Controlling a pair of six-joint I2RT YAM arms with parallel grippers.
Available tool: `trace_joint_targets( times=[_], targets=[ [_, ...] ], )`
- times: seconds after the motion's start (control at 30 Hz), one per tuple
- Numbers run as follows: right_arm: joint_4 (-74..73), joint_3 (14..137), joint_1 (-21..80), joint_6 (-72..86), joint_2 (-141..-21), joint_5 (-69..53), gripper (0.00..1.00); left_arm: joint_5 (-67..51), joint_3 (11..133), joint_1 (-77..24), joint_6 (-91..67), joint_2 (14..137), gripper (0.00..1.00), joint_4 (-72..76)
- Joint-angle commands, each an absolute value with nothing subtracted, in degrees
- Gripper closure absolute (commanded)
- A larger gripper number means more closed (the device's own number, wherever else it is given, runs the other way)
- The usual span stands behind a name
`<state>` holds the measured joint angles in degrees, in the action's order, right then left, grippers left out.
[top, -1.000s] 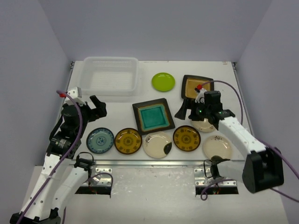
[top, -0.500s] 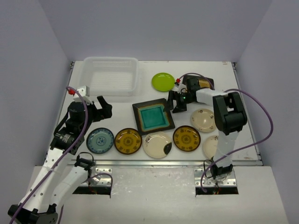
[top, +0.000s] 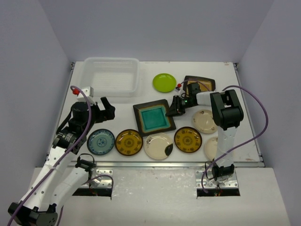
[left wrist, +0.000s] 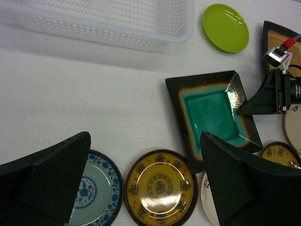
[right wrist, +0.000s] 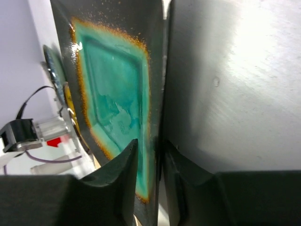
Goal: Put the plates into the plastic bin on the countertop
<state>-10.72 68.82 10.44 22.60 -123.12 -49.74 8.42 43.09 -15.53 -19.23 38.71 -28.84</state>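
The right end effector (right wrist: pixel 157 146) is pinched onto the dark raised rim at the right edge of the teal square plate (top: pixel 154 117). That plate rests mid-desk (top: pixel 122 101), near the plastic bin (top: pixel 112 60), while the left end effector (top: pixel 106 108) hangs with its fingers spread wide, holding nothing. The plate looks like glazed ceramic: stiff, fairly heavy, slick and chippable. Held by one edge it will likely droop or slip unless the rim sits deep between the fingers.

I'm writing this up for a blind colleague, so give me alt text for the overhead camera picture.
The right gripper pinches the rim of a teal square plate at centre, among other plates lying flat. The left gripper hangs open near a blue patterned plate, with the plastic bin empty at the back left.
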Motion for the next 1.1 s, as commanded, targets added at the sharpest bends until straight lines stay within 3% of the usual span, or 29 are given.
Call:
trace_joint_targets(
  times=[0.0,0.1,0.4,0.67,0.9,1.0,1.07],
  targets=[
    [-5.44,67.86,9.58,25.24,-124.36,-52.92,0.83,7.37,43.42,-16.35,-18.02,39.12,0.00,-26.19],
    [-4.29,67.77,9.49,27.43,-123.45,-53.79,1.00,6.76,43.42,-16.35,-17.93,39.38,0.00,-26.01],
    [1.94,65.99,9.14,36.19,-110.88,-57.06,1.00,-1.26,43.99,-16.35,-18.14,41.01,0.00,-25.05],
    [4.84,60.25,9.24,39.36,-96.53,-59.65,1.00,-23.19,37.68,-16.35,-29.28,46.37,0.00,-12.43],
    [10.88,55.74,9.61,43.95,-87.29,-64.59,1.00,-26.54,38.58,-16.35,-32.43,53.30,0.00,-6.07],
    [16.30,52.40,9.99,48.03,-83.31,-66.95,1.00,-29.41,39.35,-16.35,-33.19,55.98,0.05,-3.50],
    [21.28,50.52,10.44,52.84,-81.76,-68.51,1.00,-31.96,39.13,-16.35,-34.36,57.29,0.13,-1.05]
  ],
)
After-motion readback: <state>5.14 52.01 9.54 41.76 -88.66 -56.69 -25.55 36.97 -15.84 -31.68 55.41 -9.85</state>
